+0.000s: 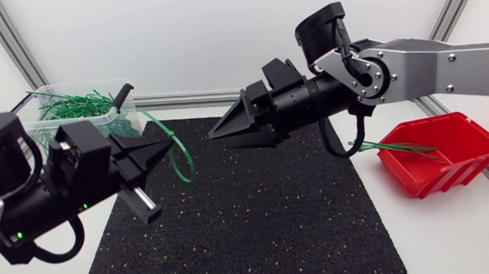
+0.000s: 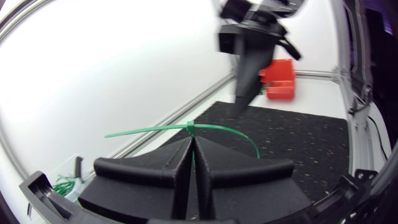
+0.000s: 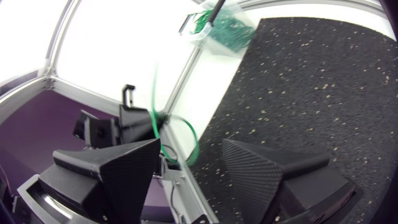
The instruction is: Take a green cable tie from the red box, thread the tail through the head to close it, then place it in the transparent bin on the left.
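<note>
At the far left stands the transparent bin (image 1: 44,127), which already holds a heap of green ties (image 1: 79,103). Just beside it, a little nearer to the camera, is the left gripper (image 1: 166,145). Its two fingers are pressed together on the green cable tie (image 1: 188,160), and the left wrist view shows the head of the tie sitting right above the fingertips. The tail appears to pass through the head, so the tie makes a loop that hangs over the black mat (image 1: 256,219). I judge the threading done, and what remains is to put the loop into the bin.

To do this step well, the left arm should carry the loop back and upward, so that it passes over the wall of the bin. The fingers should part only when the whole loop is above the opening. The long tail sticks out sideways and may catch on the rim, so it is better to turn it inward first.

Further right, the right gripper (image 1: 219,131) hangs above the mat with its fingers wide apart and nothing between them, near the loop but not touching it. It should keep clear of the tie. At the far right, the red box (image 1: 464,144) contains a spare tie (image 1: 406,149).
</note>
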